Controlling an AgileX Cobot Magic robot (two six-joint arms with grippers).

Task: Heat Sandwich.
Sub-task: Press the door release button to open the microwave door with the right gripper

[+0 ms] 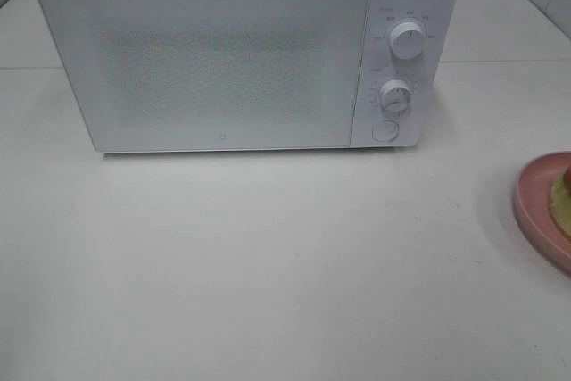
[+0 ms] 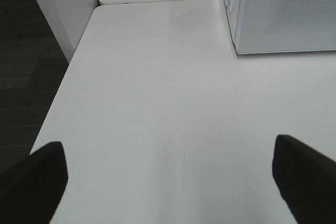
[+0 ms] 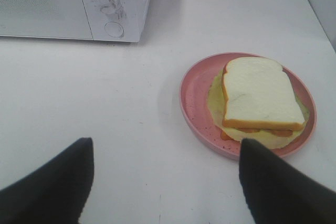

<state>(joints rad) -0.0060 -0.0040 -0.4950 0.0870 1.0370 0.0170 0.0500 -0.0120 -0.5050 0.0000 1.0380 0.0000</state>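
— White table (image 1: 268,265) all round and pale wall tile behind, a dark floor beside the table. What are the arms up to?

— Not much. The left gripper (image 2: 169,148) hangs over bare tabletop with its jaws spread wide and nothing between them. The right gripper (image 3: 167,148) is parted too, also empty, and it hovers just short of the pink plate (image 3: 194,85).

— And the sandwich?

— The sandwich (image 3: 260,98) lies flat on that plate, white bread on top, orange and pale yellow-green filling poking out at the edges. Nobody is touching it. From the high camera it is only a sliver at the right edge of the table, well apart from the microwave (image 1: 214,60).

— So how far along would you say?

— Barely started, I'd judge. The microwave door (image 1: 205,69) is shut, so it has to be opened, the food carried over and put inside, the door closed again, and then a dial turned. None of that looks done.

— Any brand on the thing?

— A tiny mark sits low on the door's middle, too small for me to read. The two dials (image 1: 409,40) have little figures printed round them, and there's a round button (image 1: 384,130) under the lower one, but I can't make out a single number. The left wrist view catches some print on the oven's side, blurred as well.
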